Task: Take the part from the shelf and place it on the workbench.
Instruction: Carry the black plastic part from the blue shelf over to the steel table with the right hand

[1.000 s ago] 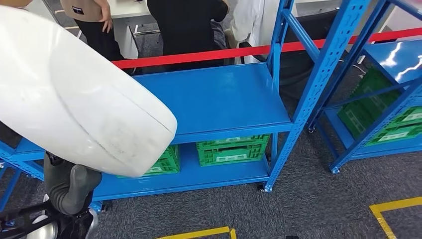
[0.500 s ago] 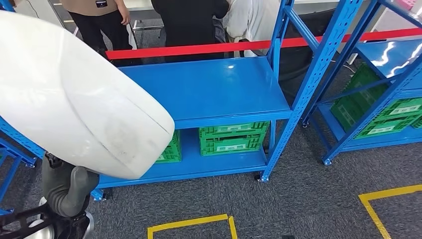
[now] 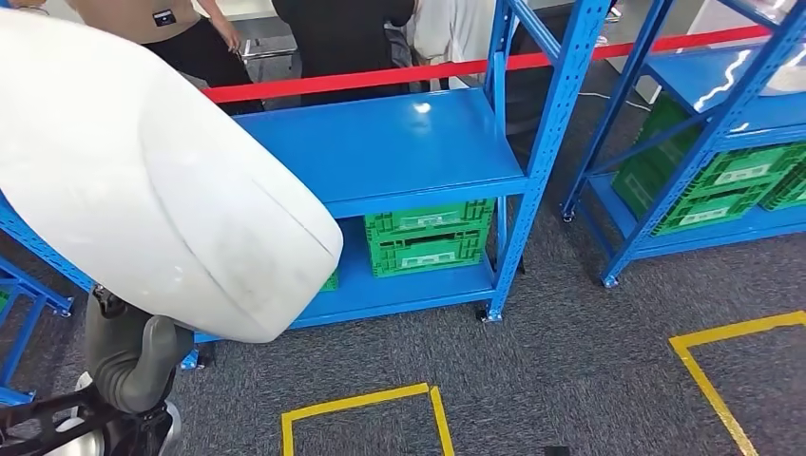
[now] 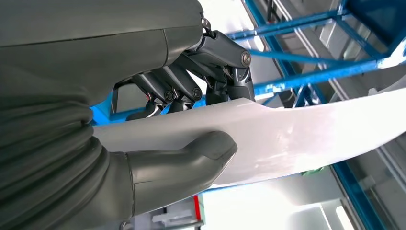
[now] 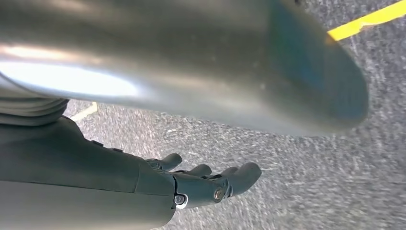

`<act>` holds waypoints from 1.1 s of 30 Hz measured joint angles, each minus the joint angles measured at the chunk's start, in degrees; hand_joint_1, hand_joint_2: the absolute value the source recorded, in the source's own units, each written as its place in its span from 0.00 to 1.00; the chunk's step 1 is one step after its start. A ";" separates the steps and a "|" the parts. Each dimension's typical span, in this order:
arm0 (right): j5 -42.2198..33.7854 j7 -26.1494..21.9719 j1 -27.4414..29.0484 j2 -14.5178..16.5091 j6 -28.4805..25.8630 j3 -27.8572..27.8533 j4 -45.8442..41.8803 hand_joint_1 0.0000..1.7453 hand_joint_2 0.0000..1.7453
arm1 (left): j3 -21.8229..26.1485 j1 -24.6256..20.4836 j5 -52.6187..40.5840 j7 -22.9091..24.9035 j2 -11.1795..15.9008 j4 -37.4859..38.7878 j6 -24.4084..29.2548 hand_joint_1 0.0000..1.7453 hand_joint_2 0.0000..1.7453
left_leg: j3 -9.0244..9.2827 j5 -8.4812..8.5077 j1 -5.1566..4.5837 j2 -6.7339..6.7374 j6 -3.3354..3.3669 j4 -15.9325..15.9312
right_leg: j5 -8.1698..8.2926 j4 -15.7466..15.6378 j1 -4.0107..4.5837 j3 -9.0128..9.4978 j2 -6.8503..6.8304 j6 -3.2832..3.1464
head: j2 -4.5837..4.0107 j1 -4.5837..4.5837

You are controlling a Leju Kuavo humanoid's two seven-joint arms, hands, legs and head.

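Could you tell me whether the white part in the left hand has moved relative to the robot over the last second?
No. The white part keeps its place in the head view, gripped by the left hand; the blue shelf has shifted because the camera moved.

The white part (image 3: pixel 143 171) I hold runs off the head view's edge and hides much of the blue shelf (image 3: pixel 380 152) (my left hand (image 3: pixel 128 366) too, mostly).

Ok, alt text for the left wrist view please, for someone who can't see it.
The robot's left hand grips the edge of a large white curved part, thick grey thumb on one face and dark fingers on the other. Blue shelf rack bars cross the blurred background behind it.
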 joint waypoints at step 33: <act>-5.34 -4.90 0.10 0.18 0.95 -3.59 0.00 0.00 0.00 | -1.58 -2.85 2.40 0.81 -0.12 3.16 0.81 1.00 1.00 | -1.79 -4.13 0.29 -0.16 -0.49 7.94 | 1.87 -0.14 -0.21 -2.21 -0.17 0.61 | 0.00 -0.30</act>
